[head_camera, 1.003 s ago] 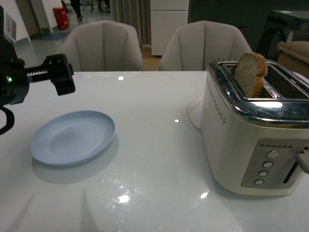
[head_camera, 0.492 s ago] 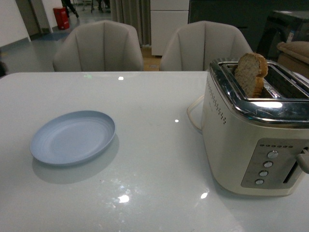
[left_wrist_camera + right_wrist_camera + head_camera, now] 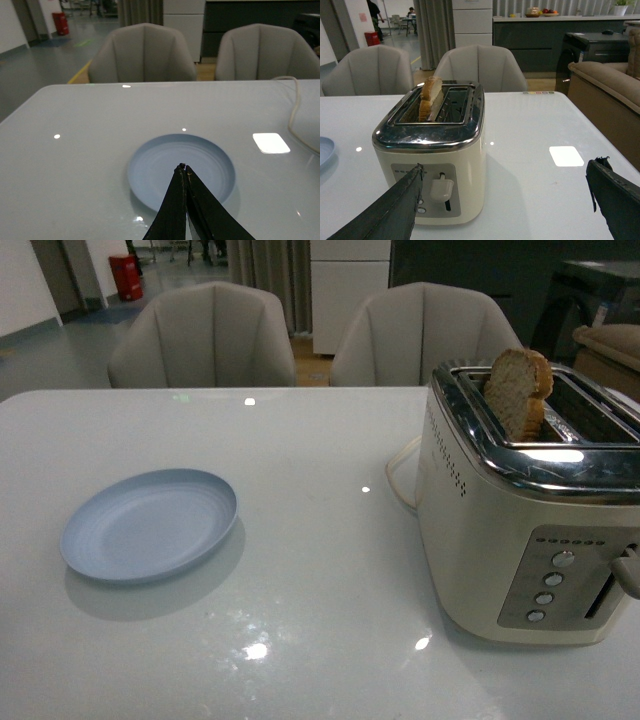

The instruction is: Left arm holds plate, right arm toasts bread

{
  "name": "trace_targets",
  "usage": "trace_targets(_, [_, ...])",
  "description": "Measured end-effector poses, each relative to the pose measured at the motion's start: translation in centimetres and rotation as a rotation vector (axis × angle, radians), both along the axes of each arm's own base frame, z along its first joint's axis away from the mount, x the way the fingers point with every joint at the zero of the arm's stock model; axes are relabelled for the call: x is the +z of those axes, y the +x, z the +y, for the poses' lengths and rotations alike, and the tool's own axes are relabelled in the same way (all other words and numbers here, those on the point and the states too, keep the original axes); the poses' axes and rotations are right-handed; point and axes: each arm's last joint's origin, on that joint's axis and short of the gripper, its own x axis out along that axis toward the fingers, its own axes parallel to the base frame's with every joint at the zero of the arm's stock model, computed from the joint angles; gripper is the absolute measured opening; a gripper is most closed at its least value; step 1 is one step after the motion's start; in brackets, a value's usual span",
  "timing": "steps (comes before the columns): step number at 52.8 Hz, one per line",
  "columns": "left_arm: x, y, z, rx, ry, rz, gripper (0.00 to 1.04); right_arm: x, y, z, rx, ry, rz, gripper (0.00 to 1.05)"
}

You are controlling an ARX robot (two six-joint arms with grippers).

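Left gripper (image 3: 184,169) jaws are pressed together, nothing pinched, hovering short of the pale blue plate (image 3: 150,170) lying on the white table (image 3: 75,150). Right gripper (image 3: 505,187) jaws are spread wide, facing the toaster (image 3: 465,165). The bread (image 3: 430,95) is seen poking out of one slot.

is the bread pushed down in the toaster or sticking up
Sticking up: the bread stands well above the toaster slot rim.
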Motion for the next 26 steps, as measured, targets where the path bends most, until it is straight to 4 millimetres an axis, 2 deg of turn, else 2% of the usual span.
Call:
trace_targets(7, [0.8, -1.1, 0.2, 0.01, 0.0, -0.045, 0.02, 0.0, 0.0, 0.0, 0.0, 0.0, 0.0, 0.98])
trace_targets(26, [0.7, -3.6, 0.1, 0.004, 0.0, -0.036, 0.02, 0.0, 0.0, 0.0, 0.0, 0.0, 0.0, 0.98])
